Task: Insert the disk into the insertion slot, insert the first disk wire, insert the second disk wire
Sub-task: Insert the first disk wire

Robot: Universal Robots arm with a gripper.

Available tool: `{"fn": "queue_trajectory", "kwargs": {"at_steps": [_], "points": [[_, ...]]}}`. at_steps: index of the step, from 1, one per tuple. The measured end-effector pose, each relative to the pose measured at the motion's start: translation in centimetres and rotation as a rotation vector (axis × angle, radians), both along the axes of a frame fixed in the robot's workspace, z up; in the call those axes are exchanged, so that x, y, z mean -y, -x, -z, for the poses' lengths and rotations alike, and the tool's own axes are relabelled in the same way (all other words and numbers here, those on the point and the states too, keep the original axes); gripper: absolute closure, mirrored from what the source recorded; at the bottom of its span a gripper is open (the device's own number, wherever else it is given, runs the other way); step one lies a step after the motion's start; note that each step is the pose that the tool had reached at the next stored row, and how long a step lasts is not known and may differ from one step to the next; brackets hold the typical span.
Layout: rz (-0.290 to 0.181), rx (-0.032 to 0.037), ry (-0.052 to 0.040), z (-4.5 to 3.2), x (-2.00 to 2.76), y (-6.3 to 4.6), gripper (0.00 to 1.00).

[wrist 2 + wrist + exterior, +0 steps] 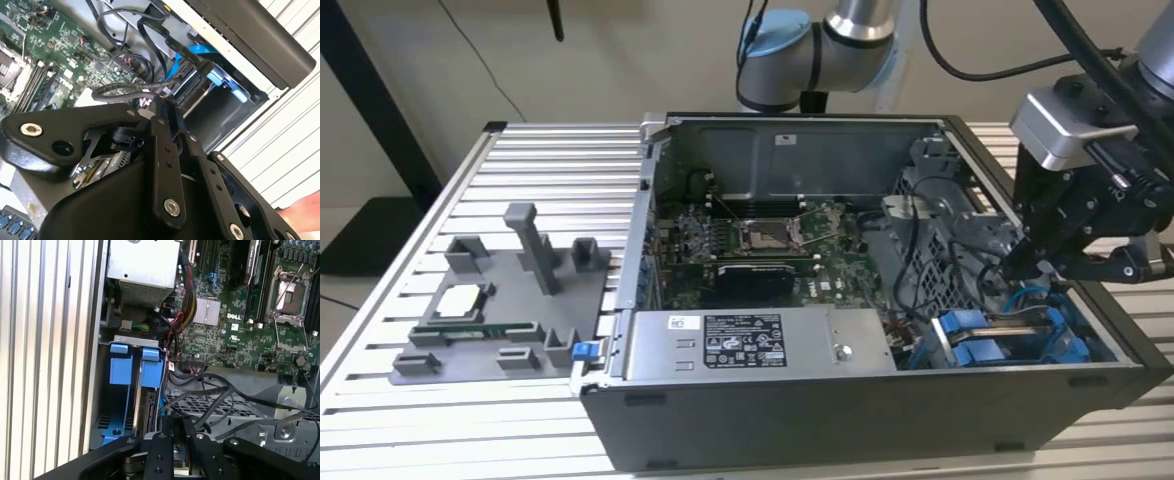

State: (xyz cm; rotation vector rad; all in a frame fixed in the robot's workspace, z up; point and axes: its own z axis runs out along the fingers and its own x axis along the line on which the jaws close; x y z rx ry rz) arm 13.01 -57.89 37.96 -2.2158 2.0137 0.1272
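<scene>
The disk (148, 410) stands on edge in the insertion slot (135, 340), clipped in its blue frame, with the slot's blue rails on either side. It lies just ahead of the gripper (178, 437), a little off to one side of the fingertips. In the exterior view the slot sits directly below the gripper (1025, 268), in the corner of the computer case (854, 420).

The gripper's fingers are drawn close together. A small dark plug, which looks like the end of a disk wire (178, 426), is pinched between them. The plug is near the disk's exposed end, but whether the two touch cannot be made out.

Loose black cables (215, 395) run away from the fingertips across the perforated cage (225, 407) beside the slot. Past the cage, farther from the gripper, lies the green motherboard (225, 325) with its open processor socket (765, 236). The grey power-supply box (747, 343) sits along the case wall, just beyond the slot as seen from the gripper.

Well away from the gripper, outside the case on its far side, a grey fixture tray (494, 280) rests on the slatted table (467, 420). It holds a chip (460, 300) and a memory stick (474, 330). The arm (827, 40) reaches in from behind the case.
</scene>
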Motion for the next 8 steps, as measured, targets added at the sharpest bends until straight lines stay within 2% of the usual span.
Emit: {"fn": "queue_trajectory", "kwargs": {"at_steps": [3, 8], "points": [[0.007, -0.0024, 0.0007, 0.02, 0.34, -0.01, 1.0], [0.061, -0.0026, 0.0007, 0.43, 0.42, -0.01, 1.0]]}}
